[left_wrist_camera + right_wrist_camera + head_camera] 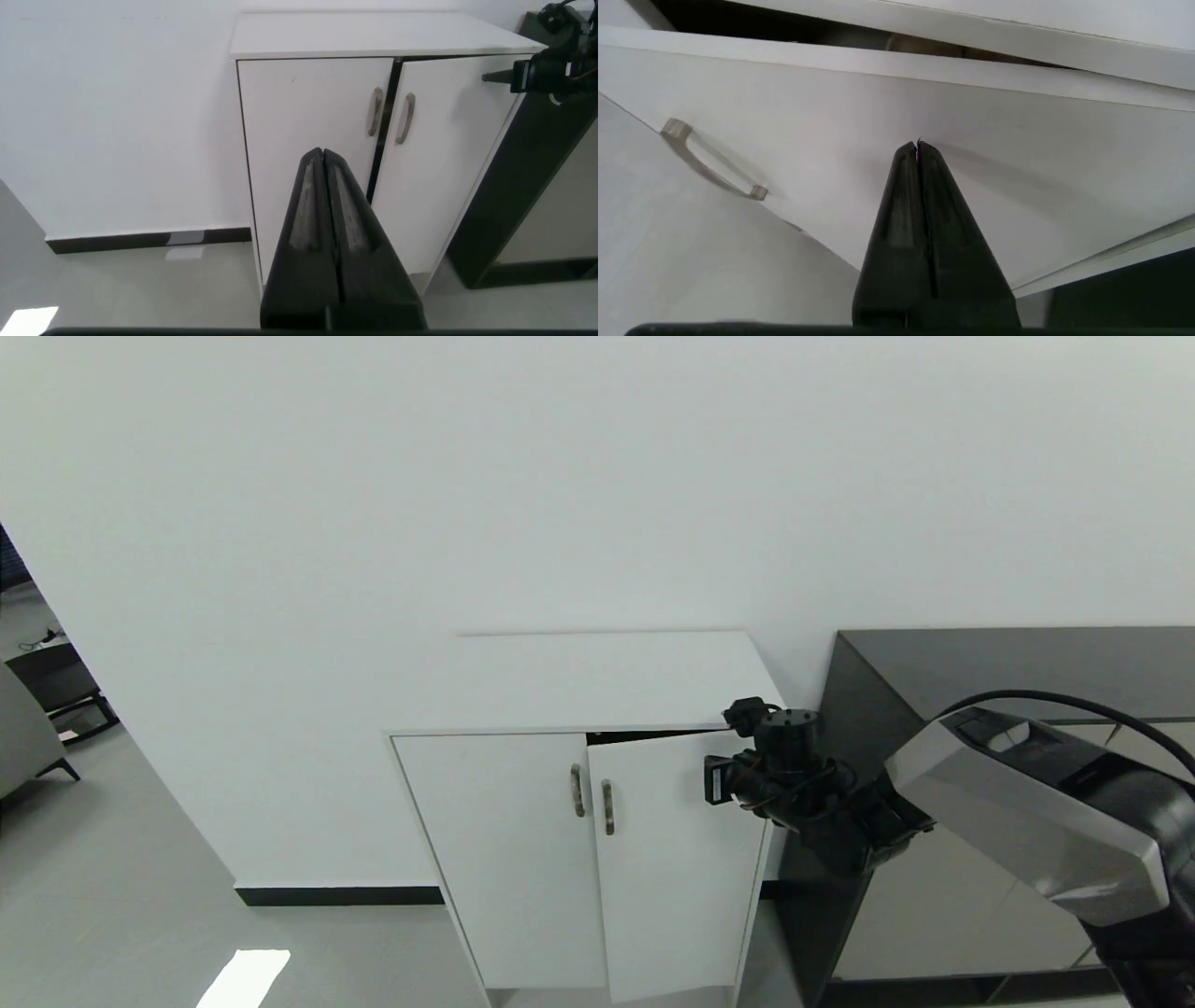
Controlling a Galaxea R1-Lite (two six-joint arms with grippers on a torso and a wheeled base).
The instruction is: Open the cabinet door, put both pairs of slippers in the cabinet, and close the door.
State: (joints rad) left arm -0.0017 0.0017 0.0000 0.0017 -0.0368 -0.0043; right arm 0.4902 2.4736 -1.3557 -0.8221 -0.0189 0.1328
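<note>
I seem to be working in a home-like hall or living room: a low white cabinet (495, 859) against a bare white wall (467, 476), grey floor (112, 896), dark sideboard (1008, 663) beside it, grey seat (23, 737) off left.

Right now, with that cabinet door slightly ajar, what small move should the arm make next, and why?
Probably press the right door gently inward until it shuts. The right gripper, shut, has its tip against the door's outer face, away from the handle, so it can push but not pull; a dark gap shows along the top.
</note>
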